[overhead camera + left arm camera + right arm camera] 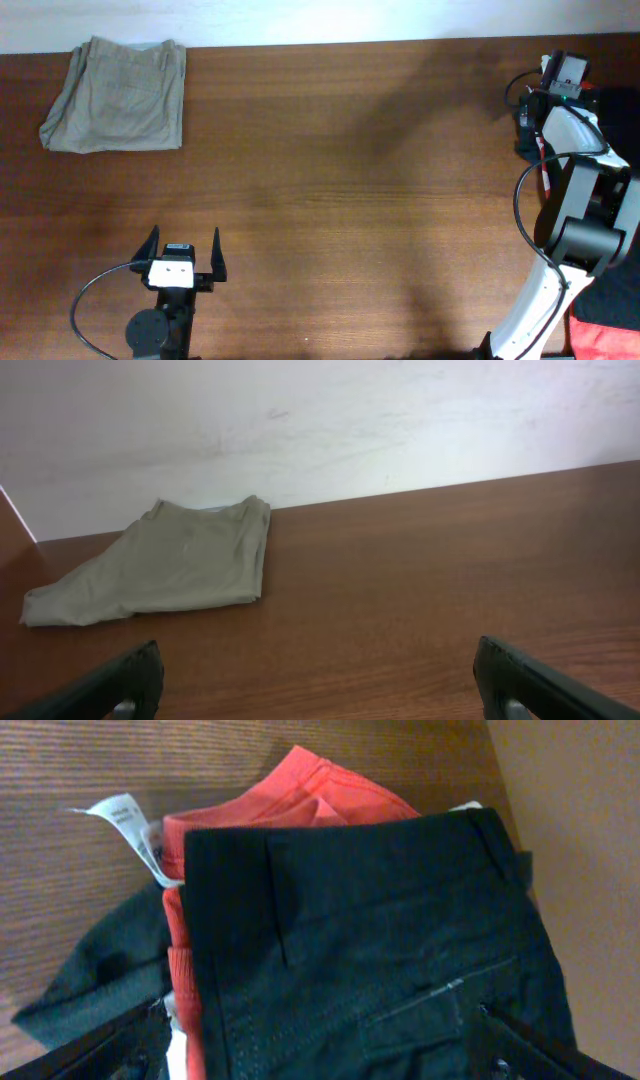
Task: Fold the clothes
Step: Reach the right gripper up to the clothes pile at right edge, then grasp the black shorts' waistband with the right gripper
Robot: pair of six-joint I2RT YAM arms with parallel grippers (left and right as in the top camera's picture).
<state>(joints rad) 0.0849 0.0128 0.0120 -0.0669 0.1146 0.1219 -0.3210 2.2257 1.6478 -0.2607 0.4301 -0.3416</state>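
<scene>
Lying just before the spread right jaws, black shorts over red garment

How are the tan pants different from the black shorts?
The tan pants are pale and lie folded flat, alone on the table. The black shorts are dark and sit on top of a heap, with a red garment beneath them. Both are soft clothes.

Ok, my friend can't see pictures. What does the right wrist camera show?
Black shorts lie on top of a red garment with a white label, over a wooden surface. The right gripper is open, its fingertips at the bottom corners.
</scene>
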